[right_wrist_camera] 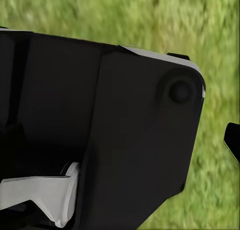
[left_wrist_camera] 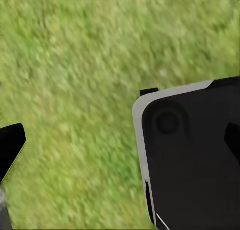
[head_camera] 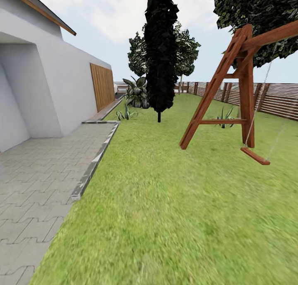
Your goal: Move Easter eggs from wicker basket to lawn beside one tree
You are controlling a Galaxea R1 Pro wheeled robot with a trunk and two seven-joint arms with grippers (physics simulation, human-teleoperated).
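The eggs and the wicker basket are out of view. The lawn (head_camera: 178,210) stretches ahead of me inside the brown slat fence (head_camera: 277,100) of the garden. A big leafy canopy (head_camera: 265,15) hangs at the upper right, its trunk hidden behind the swing frame. In the left wrist view my left gripper (left_wrist_camera: 120,145) is open over grass, its black fingertips (left_wrist_camera: 11,149) far apart with nothing between them. In the right wrist view my right gripper (right_wrist_camera: 120,140) has one fingertip (right_wrist_camera: 232,142) far out at the edge, and my dark body panel (right_wrist_camera: 100,130) fills the space beside it.
A wooden swing frame (head_camera: 236,86) with a hanging seat (head_camera: 255,155) stands at the right. A dark, almost black tree (head_camera: 160,49) rises in the middle distance, with a round-crowned tree (head_camera: 186,49) behind it. A paved patio (head_camera: 37,173) and the white house wall (head_camera: 49,94) lie at the left.
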